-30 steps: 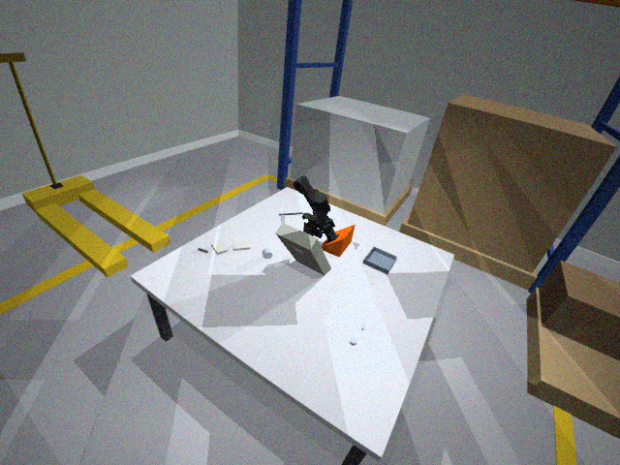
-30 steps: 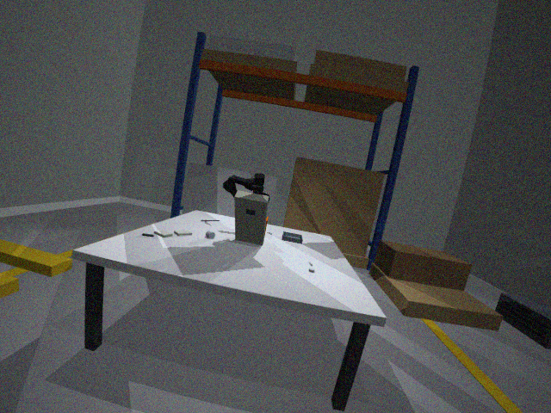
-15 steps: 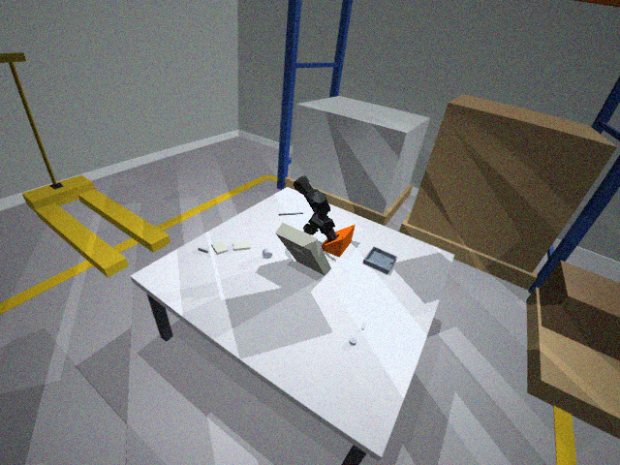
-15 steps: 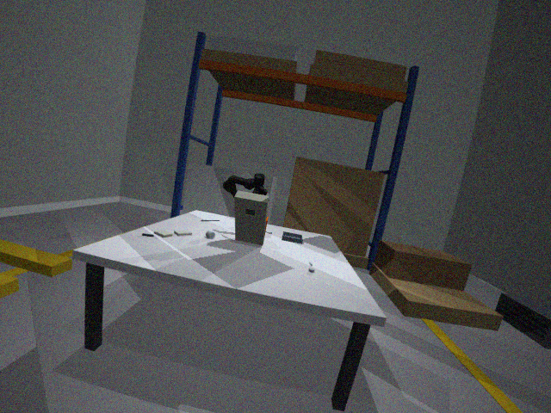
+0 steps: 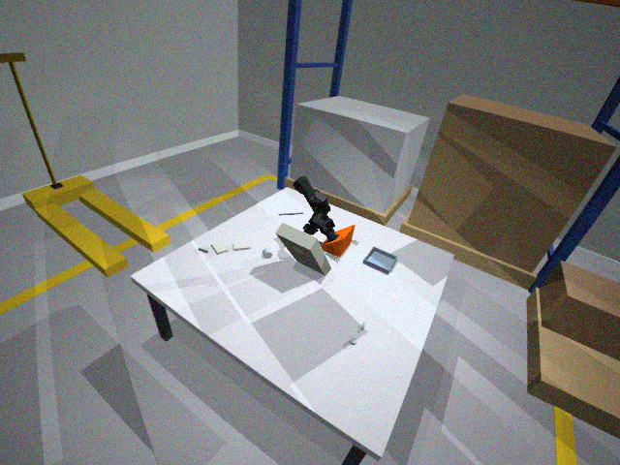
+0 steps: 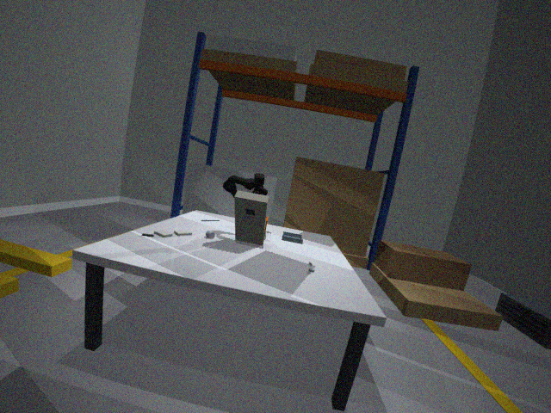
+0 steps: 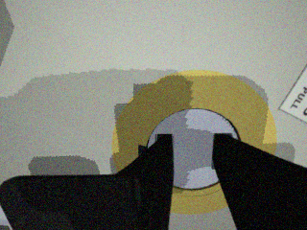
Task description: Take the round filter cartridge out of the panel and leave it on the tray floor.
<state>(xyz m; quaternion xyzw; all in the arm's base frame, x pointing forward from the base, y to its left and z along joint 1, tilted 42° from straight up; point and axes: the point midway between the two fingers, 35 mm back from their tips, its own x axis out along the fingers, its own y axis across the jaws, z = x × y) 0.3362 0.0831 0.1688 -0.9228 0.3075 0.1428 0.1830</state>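
Note:
The round grey filter cartridge [image 7: 198, 120] sits inside a yellow ring [image 7: 256, 107] on the service panel [image 5: 300, 252] [image 6: 250, 229] [image 7: 72, 35]. A thin dark line runs around its edge; whether it stands out from the panel at all cannot be told. My gripper [image 7: 191, 140] is shut on the cartridge, with the two black fingertips at its slots on opposite sides of the face. The top and exterior views show the panel's back, which hides the fingers and the cartridge. The tray [image 5: 380, 261] [image 6: 292, 237] is a shallow dark-rimmed box on the table, apart from the panel.
An orange wedge [image 5: 341, 242] stands beside the panel, close to the arm. Flat pale pieces [image 5: 241, 246] [image 6: 182, 232], a small round grey object [image 5: 267, 253] [image 6: 210, 234] and a thin dark rod [image 5: 291, 213] [image 6: 210, 220] lie on the table. A printed label [image 7: 298, 102] is on the panel face.

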